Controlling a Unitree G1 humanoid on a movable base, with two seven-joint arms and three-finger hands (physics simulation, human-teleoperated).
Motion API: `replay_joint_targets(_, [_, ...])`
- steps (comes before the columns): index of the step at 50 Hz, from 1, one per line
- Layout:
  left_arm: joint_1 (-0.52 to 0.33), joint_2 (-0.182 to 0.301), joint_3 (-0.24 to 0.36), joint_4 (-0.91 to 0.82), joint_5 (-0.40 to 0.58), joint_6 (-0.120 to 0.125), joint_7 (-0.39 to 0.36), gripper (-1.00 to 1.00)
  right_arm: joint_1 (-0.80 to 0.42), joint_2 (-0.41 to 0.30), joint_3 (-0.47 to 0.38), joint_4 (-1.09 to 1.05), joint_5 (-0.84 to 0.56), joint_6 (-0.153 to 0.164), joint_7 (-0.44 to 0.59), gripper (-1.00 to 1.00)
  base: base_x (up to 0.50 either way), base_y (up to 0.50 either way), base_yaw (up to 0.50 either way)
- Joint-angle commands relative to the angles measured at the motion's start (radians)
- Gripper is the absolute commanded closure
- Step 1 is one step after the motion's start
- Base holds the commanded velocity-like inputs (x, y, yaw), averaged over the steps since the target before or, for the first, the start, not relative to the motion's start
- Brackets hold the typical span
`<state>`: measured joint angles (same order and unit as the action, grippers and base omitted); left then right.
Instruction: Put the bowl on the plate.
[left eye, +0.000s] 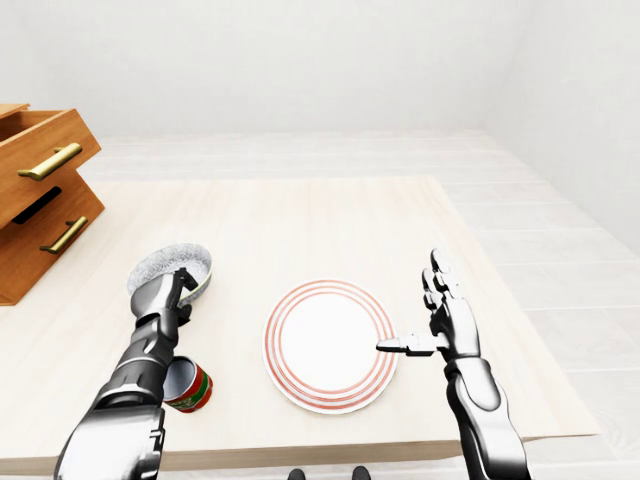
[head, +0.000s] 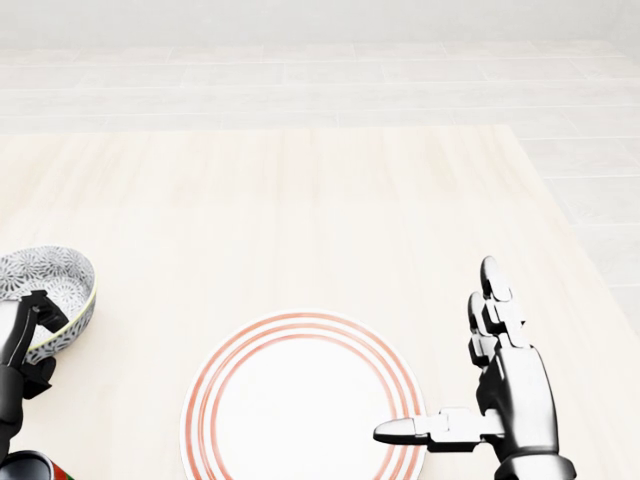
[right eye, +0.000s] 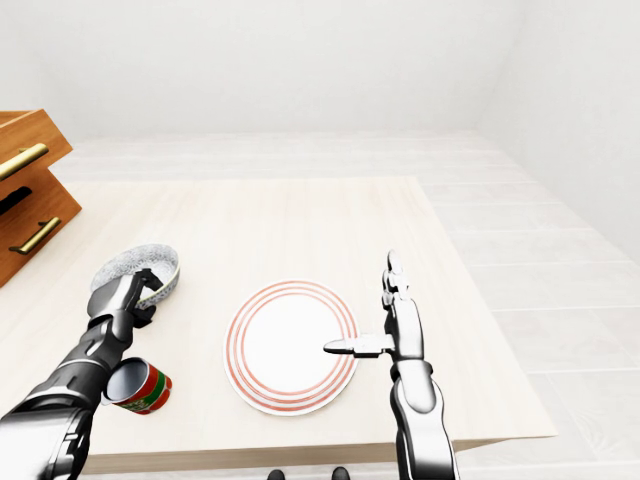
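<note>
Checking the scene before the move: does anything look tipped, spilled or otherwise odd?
Yes, the bowl; the can stands upright near the table edge, under the left arm. The bowl sits tilted, with the left hand gripping its rim. Nothing looks spilled.

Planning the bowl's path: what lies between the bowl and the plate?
Nothing: in the left-eye view only bare table separates the bowl, gripped by the left hand, from the plate. The can lies below that stretch.

Both arms: glossy silver-grey segmented shells, black joints. Left hand (left eye: 172, 296) mostly dark. Right hand (left eye: 440, 320) silver, jointed fingers. Black shapes at 6 o'clock, possibly feet.
</note>
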<state>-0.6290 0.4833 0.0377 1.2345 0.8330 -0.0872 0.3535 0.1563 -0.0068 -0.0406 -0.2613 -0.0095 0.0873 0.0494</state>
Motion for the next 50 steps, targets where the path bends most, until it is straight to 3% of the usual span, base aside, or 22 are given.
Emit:
replay_joint_targets(1, [-0.002, -0.004, -0.008, 0.013, -0.012, 0.000, -0.005, 0.46, 0.007, 0.001, 0.002, -0.006, -0.001, 0.000, 0.000, -1.00, 0.00, 0.00, 0.00])
replay_joint_targets(14, [-0.016, -0.009, -0.017, 0.015, 0.002, 0.000, -0.005, 0.67, 0.015, 0.002, 0.001, -0.021, 0.000, 0.000, -0.001, -1.00, 0.00, 0.00, 0.00])
replay_joint_targets(18, [-0.020, -0.010, -0.017, 0.013, 0.004, 0.000, -0.004, 1.00, 0.015, 0.002, 0.002, -0.017, -0.002, 0.000, -0.002, -1.00, 0.00, 0.00, 0.00])
replay_joint_targets(50, [-0.048, 0.016, 0.008, -0.112, 0.015, 0.000, -0.051, 1.00, 0.007, 0.000, -0.001, -0.056, -0.002, 0.000, 0.002, -1.00, 0.00, 0.00, 0.00])
